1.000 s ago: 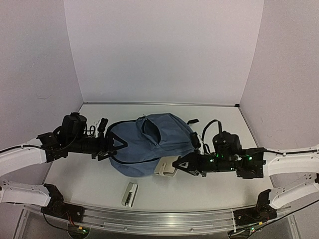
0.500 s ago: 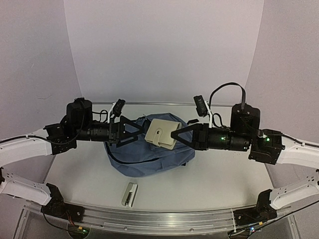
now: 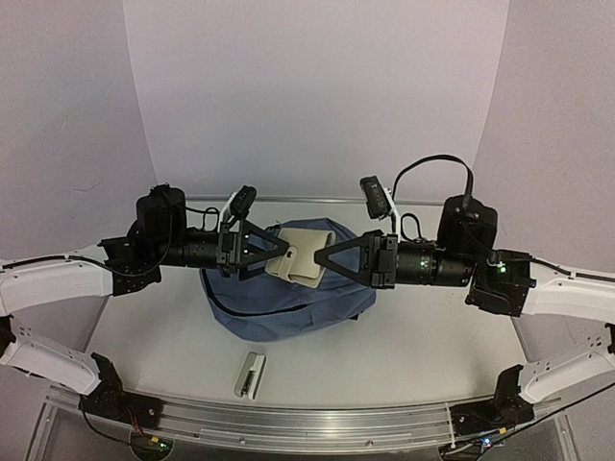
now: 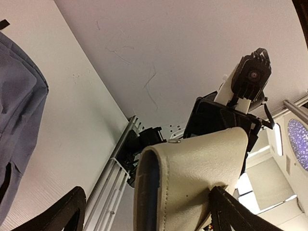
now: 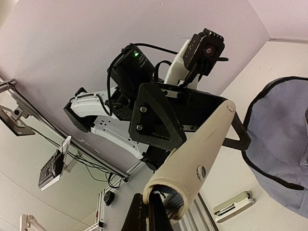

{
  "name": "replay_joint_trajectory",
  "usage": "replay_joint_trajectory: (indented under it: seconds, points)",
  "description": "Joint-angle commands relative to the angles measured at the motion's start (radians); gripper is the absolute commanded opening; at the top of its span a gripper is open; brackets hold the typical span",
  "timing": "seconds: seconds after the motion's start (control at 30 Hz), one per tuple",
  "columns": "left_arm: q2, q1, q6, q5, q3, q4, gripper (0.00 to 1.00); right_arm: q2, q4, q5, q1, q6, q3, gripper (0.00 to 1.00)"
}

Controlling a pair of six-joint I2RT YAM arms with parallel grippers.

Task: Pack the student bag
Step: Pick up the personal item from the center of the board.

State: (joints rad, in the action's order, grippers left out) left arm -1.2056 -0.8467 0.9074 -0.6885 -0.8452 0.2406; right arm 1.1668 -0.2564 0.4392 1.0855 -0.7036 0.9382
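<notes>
The right gripper (image 3: pixel 320 259) is pinched tight on one end of a beige pouch (image 3: pixel 301 262), holding it in the air. The left gripper (image 3: pixel 280 259) meets it from the other side, its fingers spread wide on either side of the pouch's far end. Directly beneath them, the student bag (image 3: pixel 288 309) lies slumped on the white table (image 3: pixel 432 338), and a small stapler (image 3: pixel 251 374) rests nearer the front edge.

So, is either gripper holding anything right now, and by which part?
The right gripper is shut on one end of the beige pouch. The left gripper is open around its other end.
</notes>
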Motion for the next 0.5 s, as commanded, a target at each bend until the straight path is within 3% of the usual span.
replay_joint_trajectory:
  seconds: [0.0,0.17,0.33,0.47]
  points:
    - [0.001,-0.015,0.013,-0.084,-0.047,0.133,0.82,0.023,-0.099,0.036,0.004,-0.005,0.025,0.0]
    - [0.025,-0.016,0.029,-0.092,-0.009,0.176,0.6,0.031,-0.154,0.04,0.004,-0.037,-0.007,0.0]
    - [0.033,-0.015,0.057,-0.118,0.021,0.216,0.55,0.035,-0.193,0.047,0.003,-0.054,-0.022,0.0]
    - [0.04,-0.015,0.076,-0.131,0.038,0.25,0.37,0.036,-0.195,0.019,0.003,-0.056,-0.032,0.0]
